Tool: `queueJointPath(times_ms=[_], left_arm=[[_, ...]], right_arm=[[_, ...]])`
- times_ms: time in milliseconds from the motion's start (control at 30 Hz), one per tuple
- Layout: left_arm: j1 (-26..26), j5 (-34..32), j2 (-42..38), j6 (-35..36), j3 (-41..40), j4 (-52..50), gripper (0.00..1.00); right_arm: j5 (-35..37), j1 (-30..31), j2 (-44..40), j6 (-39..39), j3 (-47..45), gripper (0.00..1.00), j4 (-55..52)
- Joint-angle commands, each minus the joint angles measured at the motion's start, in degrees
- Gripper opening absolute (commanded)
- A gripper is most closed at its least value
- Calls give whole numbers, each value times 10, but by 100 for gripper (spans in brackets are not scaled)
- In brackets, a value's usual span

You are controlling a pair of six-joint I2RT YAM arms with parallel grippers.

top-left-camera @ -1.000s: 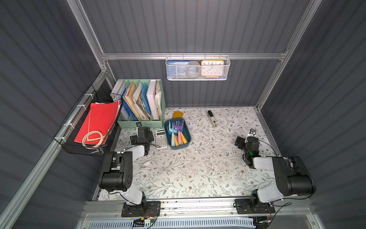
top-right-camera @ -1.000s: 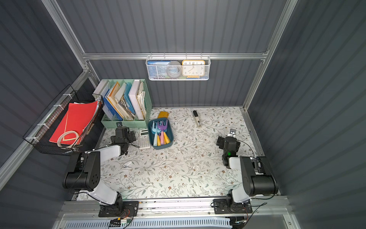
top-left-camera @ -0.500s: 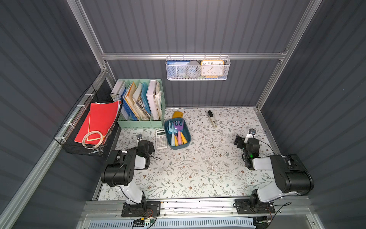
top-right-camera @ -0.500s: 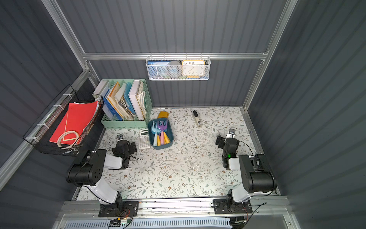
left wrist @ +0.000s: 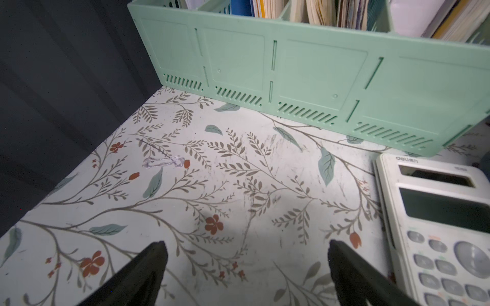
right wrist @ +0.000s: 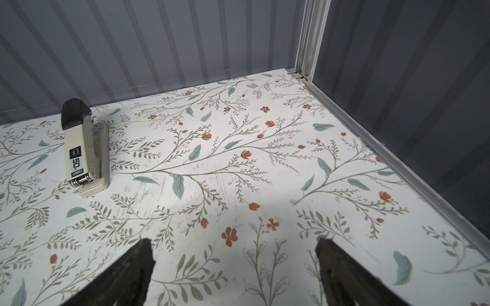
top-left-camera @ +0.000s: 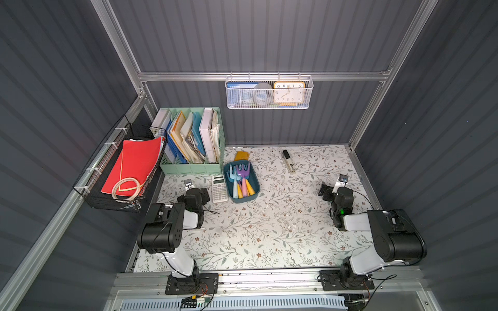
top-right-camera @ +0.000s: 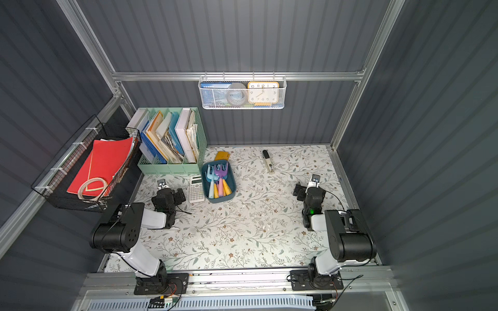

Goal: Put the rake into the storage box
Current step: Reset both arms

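task thing: purple-headed plastic rake with pink handle (top-left-camera: 244, 172) lay inside the shallow dark teal plastic storage box (top-left-camera: 244, 200), among blue pronged toy tools (top-left-camera: 232, 176).
beside the box: white desk calculator (top-left-camera: 219, 188) just beside its long left side; mint-green plastic file organiser (top-left-camera: 188, 168) near, behind.
farther off: beige stapler with black cap (top-left-camera: 288, 163), well apart, near the back wall.
left gripper (left wrist: 246, 243): spread wide, empty, above the floral-patterned table (left wrist: 238, 172) next to the calculator.
right gripper (right wrist: 233, 241): spread wide, empty, apart from the stapler.
half hidden: flat yellow piece (top-left-camera: 241, 156) behind the box, partly cut off; could not be identified.
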Motion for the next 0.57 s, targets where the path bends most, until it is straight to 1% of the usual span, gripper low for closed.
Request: queueJointPath(times_ms=[0, 267, 400, 533], left_arm=[[3, 2, -5, -7, 5, 8, 100], [4, 5, -4, -7, 8, 5, 100], [11, 21, -3, -10, 12, -3, 100], [10, 10, -5, -10, 6, 4, 100]], right_arm=[[-1, 1, 6, -2, 0, 99, 11], [0, 0, 6, -2, 0, 99, 11], [0, 1, 5, -2, 0, 99, 10], [0, 1, 4, -1, 0, 99, 10]])
